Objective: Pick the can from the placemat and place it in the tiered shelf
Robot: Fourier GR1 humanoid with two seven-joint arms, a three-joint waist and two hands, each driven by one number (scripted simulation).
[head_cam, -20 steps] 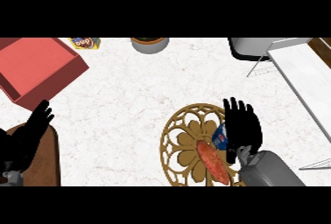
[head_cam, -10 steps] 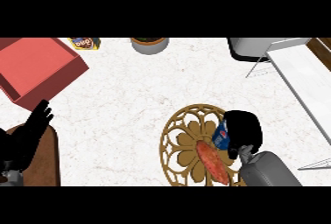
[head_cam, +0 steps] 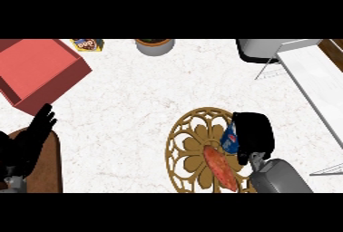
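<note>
— So where is the can (head_cam: 230, 137)?
— On the placemat (head_cam: 194, 149), at its right side. Only a blue and white strip of it shows; the right hand (head_cam: 253, 134) covers the rest.
— Is the hand clamped on it?
— The fingers curl down round it, so yes, it looks closed about the can. How the thumb sits I cannot make out, as the black hand hides its own underside.
— Anything else on the mat?
— An orange-red long thing (head_cam: 221, 167) lies just beside the can; what it is I cannot tell.
— And the shelf (head_cam: 305, 74)?
— At the right edge, white with thin wire legs, cut off by the border. Its tiers are hard to separate from above.
— The other hand?
— The left hand (head_cam: 33, 136) rests at the lower left, fingers straight and apart, holding nothing. It hides part of a brown board (head_cam: 48, 167).
— The far edge?
— A red box (head_cam: 36, 70), a small packet (head_cam: 88, 44) and a pot (head_cam: 154, 45), all clipped by the border.
</note>
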